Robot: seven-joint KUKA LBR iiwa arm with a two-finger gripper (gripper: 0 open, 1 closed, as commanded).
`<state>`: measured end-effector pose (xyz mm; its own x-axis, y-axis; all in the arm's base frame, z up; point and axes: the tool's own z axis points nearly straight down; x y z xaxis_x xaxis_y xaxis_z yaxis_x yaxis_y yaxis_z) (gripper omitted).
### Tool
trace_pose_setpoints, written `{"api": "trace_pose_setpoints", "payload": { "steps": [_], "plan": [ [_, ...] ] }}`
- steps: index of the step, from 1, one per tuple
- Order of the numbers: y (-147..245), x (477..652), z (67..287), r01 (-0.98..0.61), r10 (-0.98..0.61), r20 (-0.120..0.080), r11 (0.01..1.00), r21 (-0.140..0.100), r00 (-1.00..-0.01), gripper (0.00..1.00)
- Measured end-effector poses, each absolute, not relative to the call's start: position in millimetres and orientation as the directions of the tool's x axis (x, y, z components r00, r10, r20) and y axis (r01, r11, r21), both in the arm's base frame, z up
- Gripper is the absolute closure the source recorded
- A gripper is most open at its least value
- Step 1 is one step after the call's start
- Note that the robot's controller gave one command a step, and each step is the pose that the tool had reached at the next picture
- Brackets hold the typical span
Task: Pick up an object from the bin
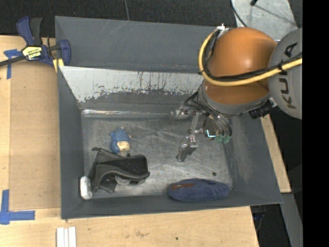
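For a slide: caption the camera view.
Gripper over bare floor of grey metal bin, clear of small blue figure, black folded item and dark blue oblong pouch.

Dark-blue oblong pouch (198, 190) — flat against the bin's (72, 138) front wall, rightward.

The bin (128, 45) is formed of grey metal, matt on the walls and scratched to a dull sheen on the floor. The orange wrist cover (241, 53) is finished smooth and glossy. The black holster-like object (119, 170) and the dark blue pouch (198, 190) are seen as matt and cloth-like.
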<state>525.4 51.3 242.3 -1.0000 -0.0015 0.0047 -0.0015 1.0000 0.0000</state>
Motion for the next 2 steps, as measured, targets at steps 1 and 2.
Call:
{"api": "trace_pose_setpoints", "payload": {
  "steps": [1, 2],
  "plan": [
    [118.9, 517.3, 152.9, 0.045, 0.045, 0.006, 0.999, 0.001, -0.999, 0.0],
    [129.9, 505.4, 118.5, 0.087, 0.087, -0.014, 0.996, 0.001, -0.996, 0.0]
  ]
}}
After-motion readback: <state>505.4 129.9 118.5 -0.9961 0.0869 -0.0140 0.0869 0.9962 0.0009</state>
